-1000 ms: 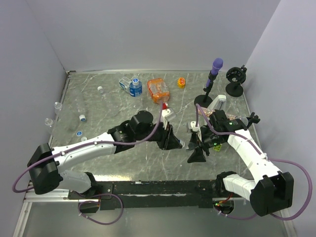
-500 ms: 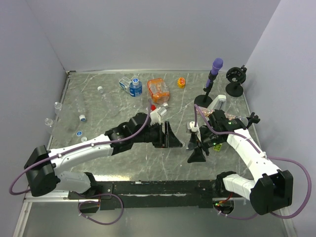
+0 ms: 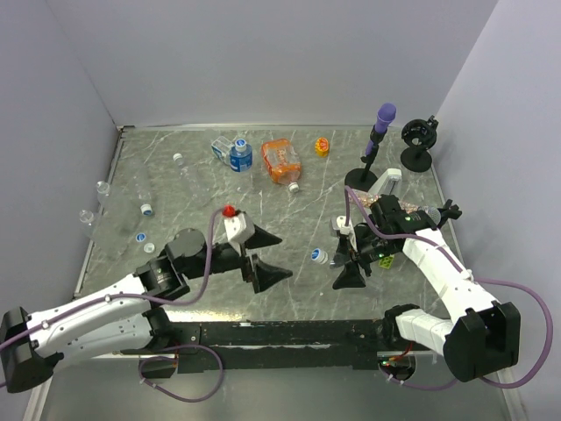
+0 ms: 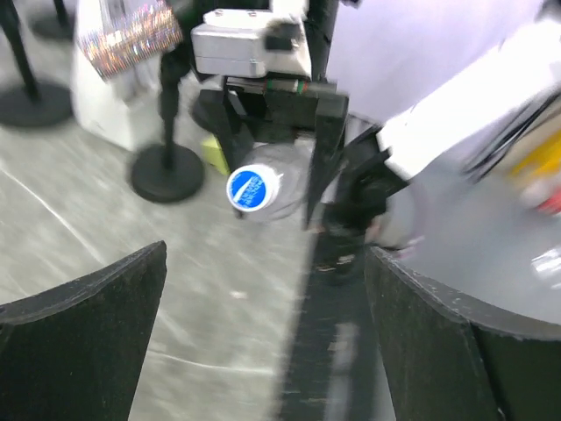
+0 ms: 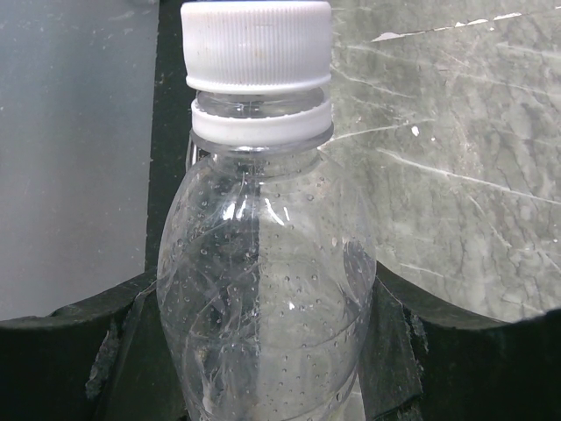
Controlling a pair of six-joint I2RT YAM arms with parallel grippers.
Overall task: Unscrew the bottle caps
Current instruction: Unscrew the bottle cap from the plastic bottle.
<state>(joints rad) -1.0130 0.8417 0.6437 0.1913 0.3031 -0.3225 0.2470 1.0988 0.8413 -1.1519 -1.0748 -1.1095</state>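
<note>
The right hand point(image 3: 352, 257) is clamped on a clear bottle point(image 5: 263, 289) held sideways over the bench point(image 3: 193, 189). The bottle's white cap point(image 5: 256, 44) is on, blue on its top face, and points toward the left hand point(image 3: 270, 257). The left hand's fingers stand wide apart and empty, near the cap but clear of it. Loose caps point(image 3: 146, 209) lie close together at the bench's left side.

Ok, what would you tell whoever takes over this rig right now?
Right gripper: shut on a clear bottle, its white screw cap still on and facing the other arm.
Left gripper: open, empty, apart from the bottle.
Done, it seems: one blue cap and one white cap lie loose at the left of the table.
Left: grip and unscrew the white screw cap, then check the blue-labelled bottle at the back.
</note>
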